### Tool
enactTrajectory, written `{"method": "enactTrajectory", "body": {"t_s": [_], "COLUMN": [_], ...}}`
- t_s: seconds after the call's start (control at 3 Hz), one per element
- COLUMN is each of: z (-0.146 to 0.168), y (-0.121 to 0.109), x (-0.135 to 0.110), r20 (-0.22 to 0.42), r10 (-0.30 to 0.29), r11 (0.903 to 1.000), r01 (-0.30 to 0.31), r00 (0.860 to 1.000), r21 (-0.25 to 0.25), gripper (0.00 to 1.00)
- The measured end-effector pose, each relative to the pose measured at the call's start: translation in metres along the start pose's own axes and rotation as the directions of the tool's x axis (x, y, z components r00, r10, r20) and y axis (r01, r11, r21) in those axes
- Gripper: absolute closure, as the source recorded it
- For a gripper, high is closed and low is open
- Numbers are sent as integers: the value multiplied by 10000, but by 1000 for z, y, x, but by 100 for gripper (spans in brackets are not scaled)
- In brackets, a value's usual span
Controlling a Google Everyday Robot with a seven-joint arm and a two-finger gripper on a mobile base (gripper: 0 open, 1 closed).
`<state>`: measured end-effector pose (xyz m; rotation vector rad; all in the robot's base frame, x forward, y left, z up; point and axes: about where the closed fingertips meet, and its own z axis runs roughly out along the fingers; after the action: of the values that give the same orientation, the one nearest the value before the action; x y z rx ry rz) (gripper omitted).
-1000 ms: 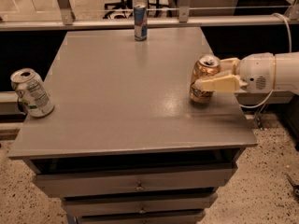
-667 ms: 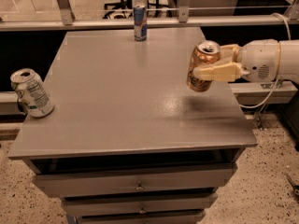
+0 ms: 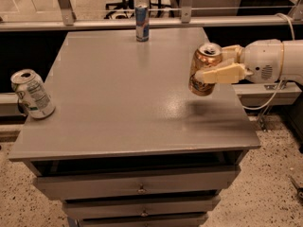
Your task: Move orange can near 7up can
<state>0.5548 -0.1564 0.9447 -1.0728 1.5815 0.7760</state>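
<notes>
Orange can [image 3: 202,60] hangs clear of the tabletop [image 3: 123,93] at its right side, roughly upright. Gripper [image 3: 207,69] reaches in from the right and is clamped across the can's middle. 7up can [image 3: 32,93] stands well apart, hard on the left edge and slightly nearer. The line between them runs left over bare surface. Blue can [image 3: 141,15] sits at the far edge, out of line. Likely risk: overshooting the left edge.

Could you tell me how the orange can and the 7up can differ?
The orange can is copper-coloured; the 7up can is white and green. The hand holds the orange can above the table's right side; the 7up can sits on its left edge. The 7up can has a silver top.
</notes>
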Motion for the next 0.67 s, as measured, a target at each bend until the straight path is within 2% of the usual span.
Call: {"method": "enactTrajectory", "body": {"t_s": [0.33, 0.67], "z": [44, 133], "y": [18, 47], "x": [-28, -61], "r20": [537, 987], "r10": [-448, -1057], "r11": [9960, 9797], "r01": [487, 1206], "r00": [9976, 9895], "r21": [-749, -1598], "gripper": [100, 100]}}
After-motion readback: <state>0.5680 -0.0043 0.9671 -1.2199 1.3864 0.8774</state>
